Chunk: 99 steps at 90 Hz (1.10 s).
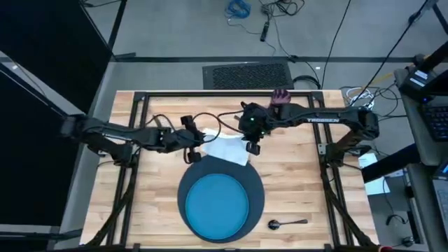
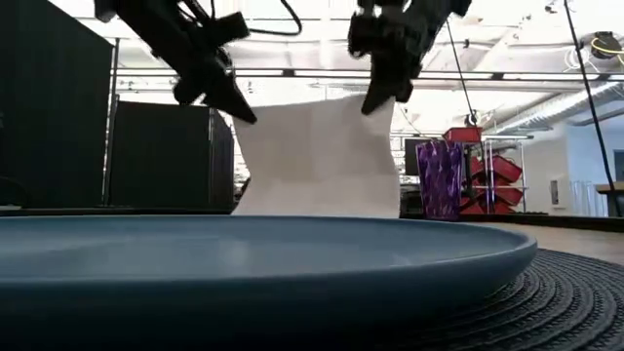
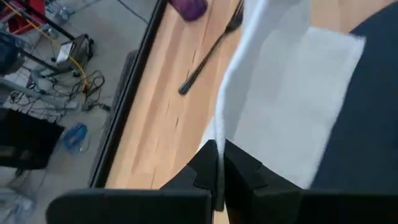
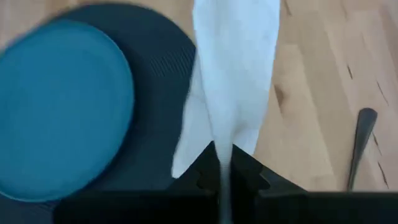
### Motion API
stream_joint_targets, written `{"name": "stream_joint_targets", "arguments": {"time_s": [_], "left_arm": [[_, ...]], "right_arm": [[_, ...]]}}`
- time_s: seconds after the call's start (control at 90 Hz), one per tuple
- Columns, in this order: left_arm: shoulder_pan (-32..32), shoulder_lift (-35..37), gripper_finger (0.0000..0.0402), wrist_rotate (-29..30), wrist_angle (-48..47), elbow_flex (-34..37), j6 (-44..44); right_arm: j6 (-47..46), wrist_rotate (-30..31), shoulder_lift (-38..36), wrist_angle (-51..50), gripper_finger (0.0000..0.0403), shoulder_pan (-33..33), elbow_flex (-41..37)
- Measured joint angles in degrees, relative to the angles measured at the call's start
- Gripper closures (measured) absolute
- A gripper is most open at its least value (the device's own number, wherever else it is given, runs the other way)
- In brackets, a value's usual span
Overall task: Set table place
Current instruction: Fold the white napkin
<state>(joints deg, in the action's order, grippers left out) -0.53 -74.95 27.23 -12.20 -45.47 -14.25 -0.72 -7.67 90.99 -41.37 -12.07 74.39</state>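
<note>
Both grippers are pinched onto the white cloth napkin [image 2: 317, 156]: left gripper [image 2: 239, 109] on one top corner, right gripper [image 2: 375, 100] on the other. So it hangs like a limp sheet, lower edge still on the light wooden plank desk [image 1: 294, 182] just behind the round dark slate-blue charger [image 1: 257, 192]. My guess is they're stretching it flat to fold it (soft, slightly creased fabric). The glossy bright blue plate [image 1: 215, 204] already sits on the charger, with a dark spoon [image 1: 287, 223] beside it.

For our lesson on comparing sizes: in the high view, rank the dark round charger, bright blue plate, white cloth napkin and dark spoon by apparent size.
1. Dark slate-blue round charger
2. Bright blue round plate
3. White cloth napkin, partly hidden by the end effectors
4. Dark metal spoon
</note>
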Motion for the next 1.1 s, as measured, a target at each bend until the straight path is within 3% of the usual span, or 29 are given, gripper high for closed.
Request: {"name": "stream_joint_targets", "arguments": {"time_s": [0.389,1.1], "left_arm": [[-7.4,-7.6,0.0402,-5.6,2.7,0.0,-2.6],[-7.3,-8.0,0.0401,-13.4,1.8,0.0,-2.3]], "right_arm": [[4.6,0.2,5.7,-0.5,0.0403,-5.2,0.0],[-2.7,0.2,6.1,2.1,0.0398,3.3,0.0]]}}
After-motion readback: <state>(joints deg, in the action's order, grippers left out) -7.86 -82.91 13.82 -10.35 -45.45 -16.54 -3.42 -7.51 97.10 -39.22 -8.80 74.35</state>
